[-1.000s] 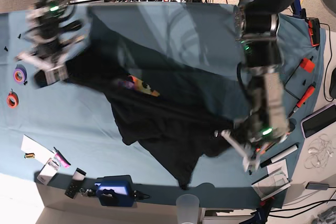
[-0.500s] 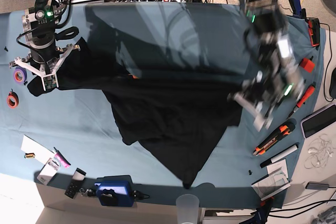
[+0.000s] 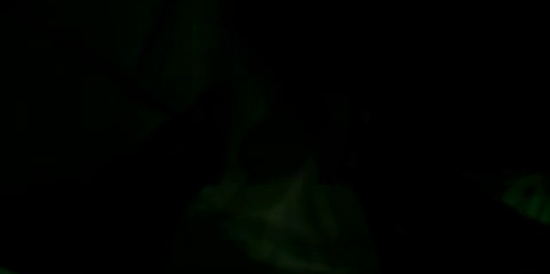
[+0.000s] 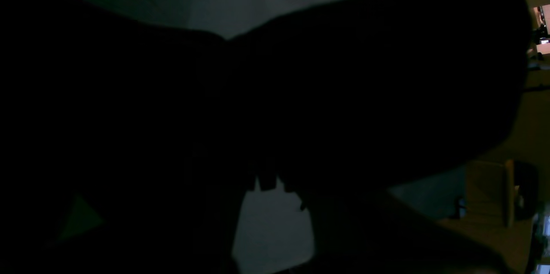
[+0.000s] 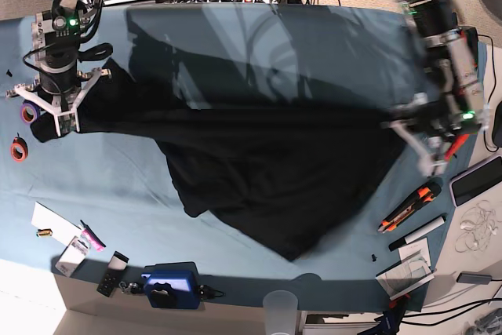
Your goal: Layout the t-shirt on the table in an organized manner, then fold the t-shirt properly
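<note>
Base view: t-shirt stretched across table centre; right gripper, left of frame, clamps one edge; left gripper, right of frame, jaw state unclear; fabric limp, light; best pinched at hems.

Base view is decently lit from above, but there's a big soft shadow across the far half of the table, a sunlit strip blown out at the near-left edge, and the left arm is smeared with motion blur. Left wrist view is basically pitch black, just faint green smudges. Right wrist view is mostly a dark out-of-focus silhouette of the t-shirt, with dim background around it.
</note>
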Robot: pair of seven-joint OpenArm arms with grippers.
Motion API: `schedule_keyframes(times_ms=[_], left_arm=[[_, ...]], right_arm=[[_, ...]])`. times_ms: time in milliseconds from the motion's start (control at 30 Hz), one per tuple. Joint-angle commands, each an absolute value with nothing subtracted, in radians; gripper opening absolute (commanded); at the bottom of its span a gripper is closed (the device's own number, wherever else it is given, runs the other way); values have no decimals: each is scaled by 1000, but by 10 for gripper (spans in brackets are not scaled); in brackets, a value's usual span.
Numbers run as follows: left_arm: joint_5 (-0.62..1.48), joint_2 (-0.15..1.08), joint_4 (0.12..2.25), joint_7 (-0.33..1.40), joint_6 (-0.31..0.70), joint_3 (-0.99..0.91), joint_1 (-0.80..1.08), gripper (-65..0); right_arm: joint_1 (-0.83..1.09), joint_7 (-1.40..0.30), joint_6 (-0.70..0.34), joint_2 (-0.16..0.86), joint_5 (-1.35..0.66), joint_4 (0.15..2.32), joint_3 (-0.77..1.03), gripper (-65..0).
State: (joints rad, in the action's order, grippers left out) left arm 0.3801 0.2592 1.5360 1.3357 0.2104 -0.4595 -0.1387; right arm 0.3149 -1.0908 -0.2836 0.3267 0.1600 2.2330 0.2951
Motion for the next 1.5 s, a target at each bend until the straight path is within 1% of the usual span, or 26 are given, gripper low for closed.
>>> schedule_keyframes(times_ms=[0,233,333,400,467,600,667,700,733,767,800,867,1100,1167,1233,1267,1400,1467], left_arm=[[334,294,1547,1341,200,-470,-150,-343],[433,352,1554,1314,200,-470,-153,-343],[521,377,1560,1308,202,-469,-153,-343],[588,384,1561,1309,224,-469,-152,-343],[692,385,1561,1324,287,-469,-152,-343],[1026,371,1589,1396,512,-467,-152,-344],[1090,352,1627,1396,623,-466,-152,-344],[1102,352,1647,1396,650,-454,-149,-344],[1105,352,1663,1396,656,-436,-147,-344],[1100,352,1678,1396,660,-413,-146,-344],[1095,352,1687,1396,687,-382,-146,-344],[1044,352,1690,1326,698,-297,-147,-344],[568,352,1690,998,698,73,-147,-345],[523,352,1690,956,698,146,-147,-345],[522,352,1700,966,698,212,-147,-345],[508,352,1709,977,687,242,-147,-345],[402,352,1761,978,556,345,-147,-345],[352,352,1777,960,505,390,-147,-345]], right_arm=[[292,-1083,-252,349,232,2245,318,-650],[224,-1061,-253,349,230,2245,318,-650],[218,-1061,-255,349,191,2245,318,-650],[218,-1058,-266,349,151,2245,318,-650],[218,-1047,-294,349,123,2245,318,-650],[204,-1035,-302,349,112,2244,318,-650],[195,-1034,-302,349,112,2243,318,-650],[192,-1033,-302,349,112,2243,318,-650],[191,-1033,-302,349,112,2243,318,-650],[191,-1030,-302,349,112,2243,318,-650],[191,-1027,-302,349,112,2243,318,-650],[191,-1027,-302,349,112,2243,318,-650],[191,-1027,-302,349,113,2243,318,-650],[191,-1028,-302,349,113,2243,318,-650],[191,-1028,-302,349,113,2243,318,-650],[191,-1028,-302,349,113,2243,318,-650],[191,-1027,-302,349,112,2228,318,-650],[191,-1028,-302,349,113,2215,318,-650]])
